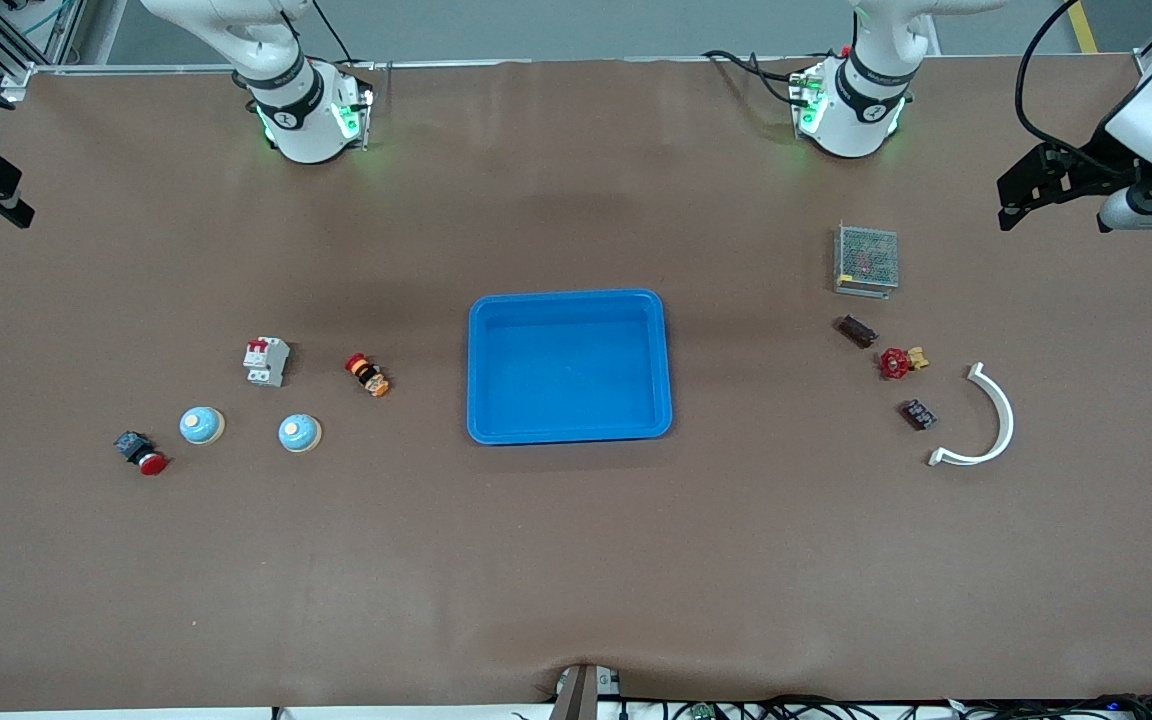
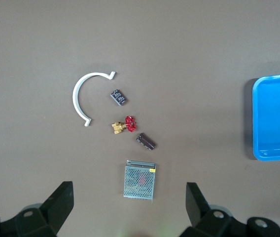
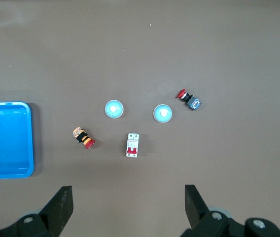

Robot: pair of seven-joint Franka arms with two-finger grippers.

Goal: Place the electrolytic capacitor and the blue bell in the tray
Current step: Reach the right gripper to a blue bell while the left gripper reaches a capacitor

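1. The tray lies at the middle of the tabletop, its long side across the front view. Nothing is seen in it.
2. Two blue bells are noted toward the right arm's end, at about 8 o'clock from the tray. The first bell is closer to the tray than the second bell. Both stand dome up, apart from each other.
3. Two dark capacitors are noted toward the left arm's end, at about 3 o'clock from the tray. The upper capacitor lies at 6 o'clock from the mesh box. The lower capacitor lies just inside the white curved piece.
4. A red-handled valve is seen between the two capacitors, touching neither.
5. A circuit breaker sits at 12 o'clock from the bells, with an orange-and-red switch between it and the tray. A red push-button lies at 8 o'clock from the second bell.
6. The left gripper is held over bare tabletop at 2 o'clock from the mesh box. Its jaws are spread wide and nothing is held.
7. The right gripper is held over the tabletop's edge at 10 o'clock from the circuit breaker. Its jaws are likewise spread wide and hold nothing.
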